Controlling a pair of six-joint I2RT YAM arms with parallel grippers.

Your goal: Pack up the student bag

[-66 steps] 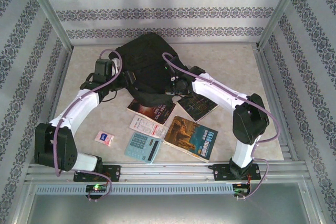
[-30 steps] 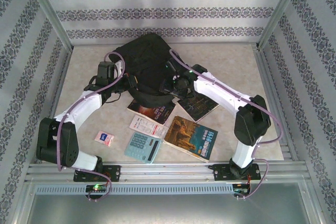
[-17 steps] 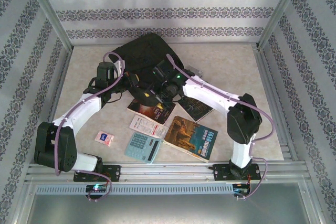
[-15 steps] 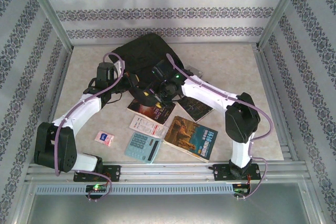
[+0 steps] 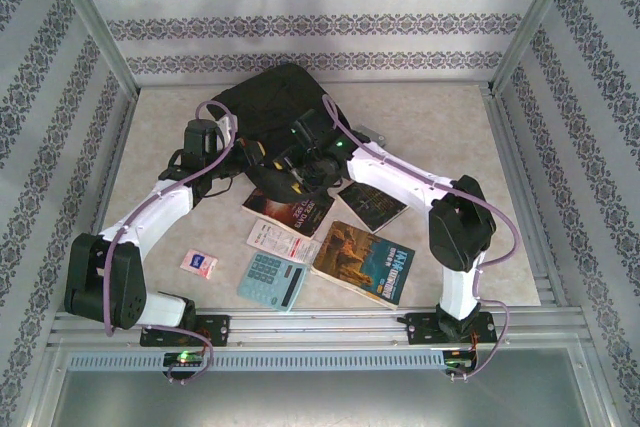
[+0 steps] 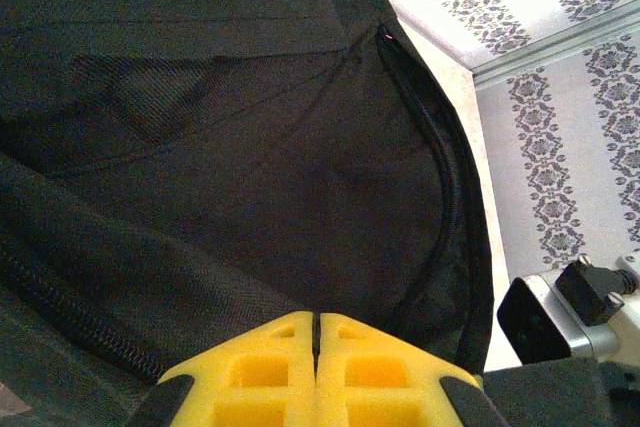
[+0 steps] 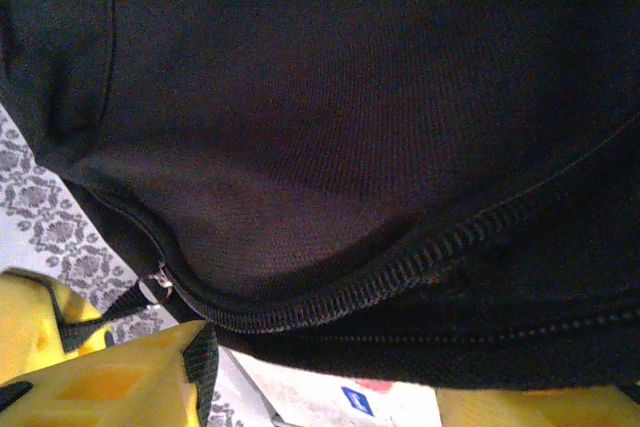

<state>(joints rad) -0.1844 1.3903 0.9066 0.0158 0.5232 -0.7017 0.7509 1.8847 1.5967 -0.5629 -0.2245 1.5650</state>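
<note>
The student bag (image 5: 270, 107), black and soft, lies at the back middle of the table. My left gripper (image 5: 256, 155) sits at its near left edge. In the left wrist view its yellow fingertips (image 6: 316, 323) are shut together, and a ridge of the student bag's fabric (image 6: 250, 187) runs right up into them. My right gripper (image 5: 292, 173) hangs over the bag's near edge. Its yellow fingers (image 7: 95, 387) stand wide apart in the right wrist view, with the gripper (image 7: 320, 409) below the bag's zip seam (image 7: 400, 272). A black strap crosses the left finger.
Near the bag lie a red-brown book (image 5: 292, 211) and a dark book (image 5: 372, 205). In front are a larger illustrated book (image 5: 362, 261), a white leaflet (image 5: 282, 239), a blue calculator (image 5: 272, 280) and a small packet (image 5: 199, 264). Patterned walls enclose the table.
My right arm has swung left, carrying its gripper from the bag's right side to its near edge above the red-brown book. The left arm has barely moved.
</note>
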